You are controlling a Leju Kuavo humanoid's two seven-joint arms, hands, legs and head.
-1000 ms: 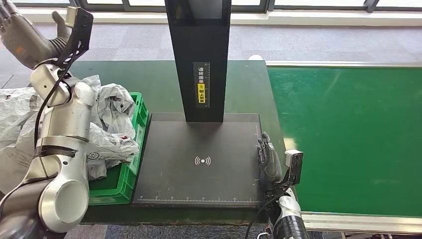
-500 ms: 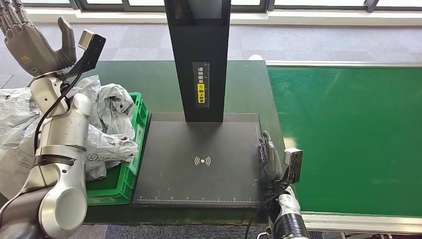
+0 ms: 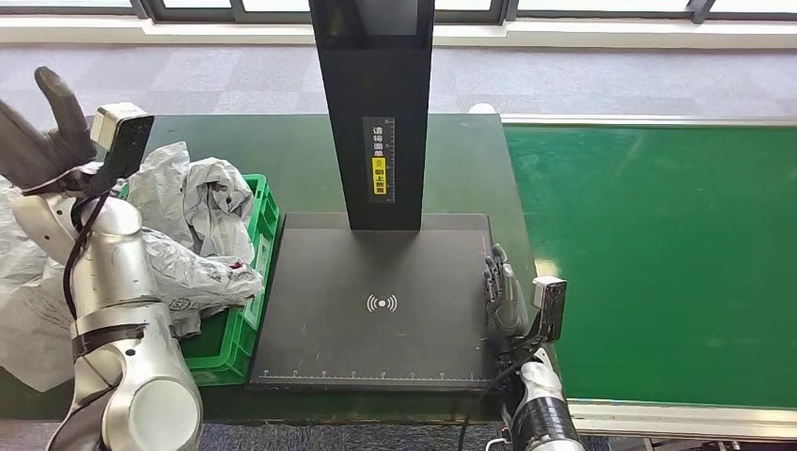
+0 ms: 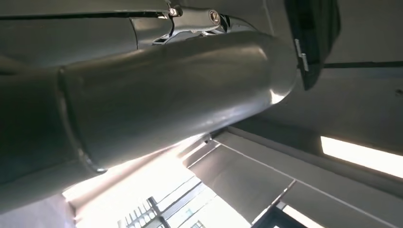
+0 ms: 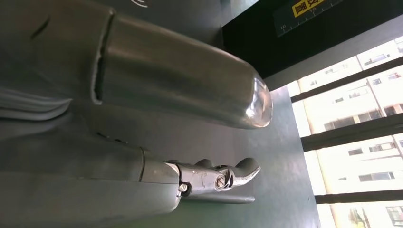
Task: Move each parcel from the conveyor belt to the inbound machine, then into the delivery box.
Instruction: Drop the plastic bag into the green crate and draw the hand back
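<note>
the right hand [image 3: 502, 299] rests empty, fingers straight and together, at the right edge of the inbound machine [image 3: 376, 305]; swing it right to the conveyor belt [image 3: 658, 254], which carries no parcel here. the parcels [image 3: 193, 235] lie heaped in the delivery box [image 3: 246, 310], beside the raised left hand [image 3: 42, 132], apparently empty.

We see even daylight from the windows [image 3: 564, 9] behind the table [image 3: 282, 150] — soft shadows, sharp focus. Both wrist views blow out white at the glass — the near thumb [image 5: 180, 80] is blurred.
</note>
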